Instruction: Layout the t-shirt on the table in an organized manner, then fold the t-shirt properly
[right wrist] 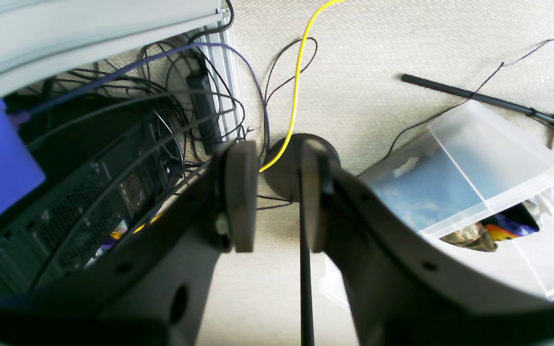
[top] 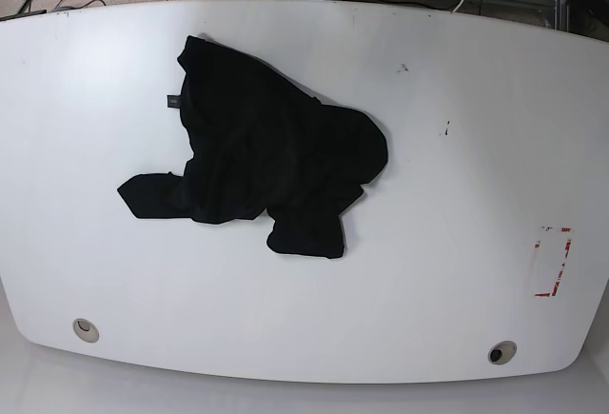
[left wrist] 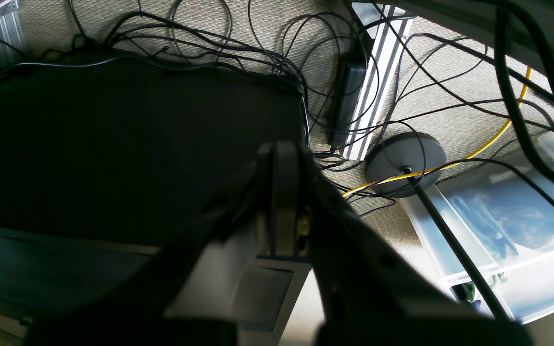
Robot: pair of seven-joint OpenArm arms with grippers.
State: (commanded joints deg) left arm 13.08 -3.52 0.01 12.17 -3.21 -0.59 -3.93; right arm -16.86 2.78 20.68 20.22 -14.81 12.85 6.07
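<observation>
Finished glossy, smooth and white on the table (top: 457,195); ringed in metal around the holes (top: 90,335). Shows as matt black cloth on the t-shirt (top: 247,138), translucent smooth plastic on the bin (right wrist: 512,158), rough weave on the carpet (right wrist: 378,43).

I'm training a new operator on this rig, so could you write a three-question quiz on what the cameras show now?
1. True or false: the black t-shirt lies neatly folded on the table.
2. Multiple choice: what colour is the tape marking on the table?
a) green
b) red
c) blue
3. Fill in the blank: in the right wrist view, there is a gap between the fingers, so that gripper is ____.

Key: 1. false; 2. b; 3. open
</observation>
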